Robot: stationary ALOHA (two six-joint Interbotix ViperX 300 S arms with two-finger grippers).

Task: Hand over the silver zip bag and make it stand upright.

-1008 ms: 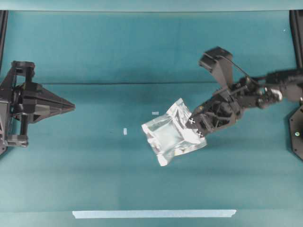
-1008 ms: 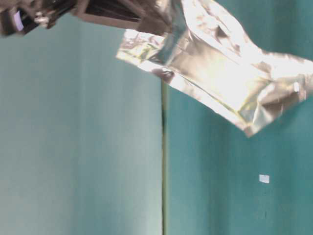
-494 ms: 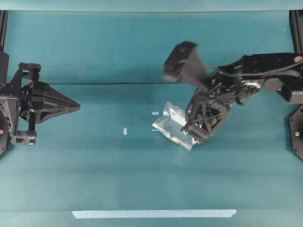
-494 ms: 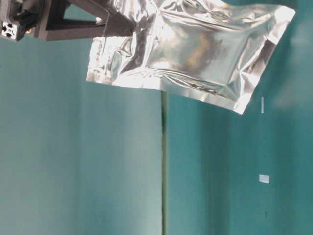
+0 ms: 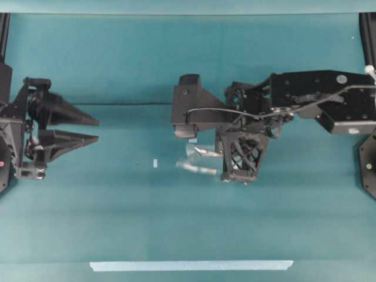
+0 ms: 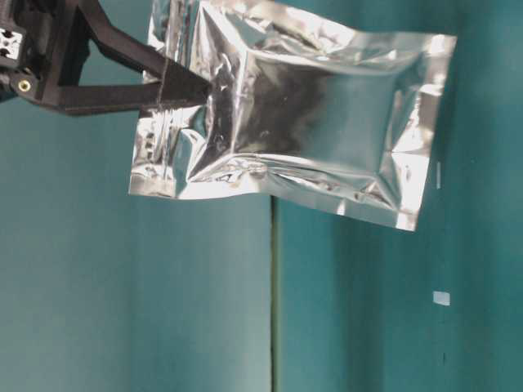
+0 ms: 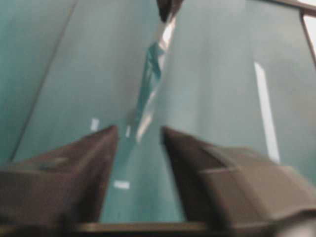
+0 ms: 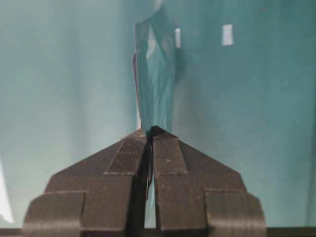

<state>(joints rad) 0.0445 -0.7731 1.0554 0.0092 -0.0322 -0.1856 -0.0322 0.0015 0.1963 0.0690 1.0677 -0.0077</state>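
Observation:
The silver zip bag [image 6: 310, 122] hangs in the air, crinkled and shiny with a darker middle. My right gripper [image 8: 149, 132] is shut on one of its edges. In the overhead view the bag [image 5: 197, 168] shows only as a thin edge-on sliver under the right arm, near the table's middle, with the right gripper [image 5: 226, 161] beside it. My left gripper [image 5: 97, 130] stands open at the far left, well apart from the bag and pointing at it. In the left wrist view the bag [image 7: 154, 74] appears edge-on ahead of the open left gripper [image 7: 139, 131].
A long pale tape strip [image 5: 191, 265] lies along the table's front edge. A small white tape mark [image 5: 155, 163] sits left of the bag. The right arm's body [image 5: 317, 108] spans the right half above the table. A seam [image 5: 117, 104] crosses the teal cloth.
The right arm has carried the bag leftward toward the middle and turned it edge-on to the overhead camera. The left gripper has gone from shut to open.

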